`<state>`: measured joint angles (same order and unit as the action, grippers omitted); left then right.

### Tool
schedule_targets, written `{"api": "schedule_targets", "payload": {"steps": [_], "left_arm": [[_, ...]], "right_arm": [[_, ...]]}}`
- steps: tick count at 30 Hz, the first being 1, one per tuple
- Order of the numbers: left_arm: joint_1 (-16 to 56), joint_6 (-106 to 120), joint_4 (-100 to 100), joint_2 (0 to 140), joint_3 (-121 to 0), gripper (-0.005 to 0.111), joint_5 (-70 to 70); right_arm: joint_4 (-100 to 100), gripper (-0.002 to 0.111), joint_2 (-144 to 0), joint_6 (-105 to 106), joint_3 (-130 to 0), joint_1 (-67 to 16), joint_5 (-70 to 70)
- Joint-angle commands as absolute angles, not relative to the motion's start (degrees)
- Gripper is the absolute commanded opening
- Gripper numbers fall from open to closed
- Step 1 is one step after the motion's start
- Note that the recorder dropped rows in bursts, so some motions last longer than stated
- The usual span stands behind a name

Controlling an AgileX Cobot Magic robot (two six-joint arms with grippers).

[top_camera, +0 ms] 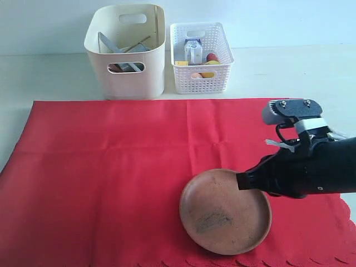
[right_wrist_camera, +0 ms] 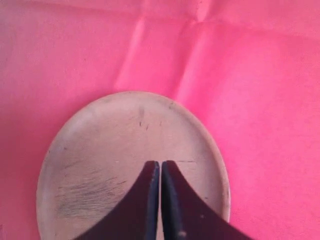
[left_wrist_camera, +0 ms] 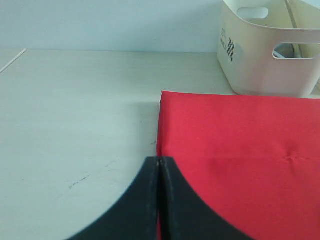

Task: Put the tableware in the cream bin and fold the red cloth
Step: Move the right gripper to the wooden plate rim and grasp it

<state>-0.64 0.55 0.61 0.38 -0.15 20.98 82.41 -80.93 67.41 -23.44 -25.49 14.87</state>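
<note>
Near right on the unfolded red cloth [top_camera: 111, 167] lies the round brown plate [top_camera: 225, 212], seemingly the only tableware outside the far-left cream bin [top_camera: 125, 72]. Right pincer [top_camera: 240, 181], jaws together, hovers over the plate's right rim; left pincer [left_wrist_camera: 159, 161] likewise closed, empty.

Bright, soft, even light is filling the exterior view, with the round brown plate [top_camera: 222, 217] laying only a thin, faint shadow on the red cloth [top_camera: 111, 167]. In the right wrist view the cloth is washing out to an oversaturated pink, and the right gripper [right_wrist_camera: 160, 163] is showing as a near-black, soft-edged shape, too close for focus. The left gripper [left_wrist_camera: 158, 160] is looking equally dark and featureless against an evenly lit pale table [left_wrist_camera: 75, 100].
</note>
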Motion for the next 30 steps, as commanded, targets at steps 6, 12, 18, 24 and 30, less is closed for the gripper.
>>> {"api": "schedule_targets", "payload": {"steps": [6,12,18,24,30], "left_arm": [[-0.8,0.6,0.6,0.0,0.0,0.0,20.2],[-0.8,0.6,0.6,0.0,0.0,0.0,20.2],[-0.8,0.6,0.6,0.0,0.0,0.0,20.2],[-0.8,0.6,0.6,0.0,0.0,0.0,20.2],[-0.8,0.6,0.6,0.0,0.0,0.0,20.2]], "right_arm": [[71.3,0.05,-81.1,53.3,-23.1,-25.3,12.6],[63.7,0.051,-87.0,44.5,-23.1,-25.3,12.1],[63.7,0.05,-92.9,47.5,-23.1,-25.3,12.7],[63.8,0.021,-93.7,49.8,-23.1,-25.3,15.4],[63.8,0.0,-88.8,49.7,-23.1,-25.3,15.4]]}}
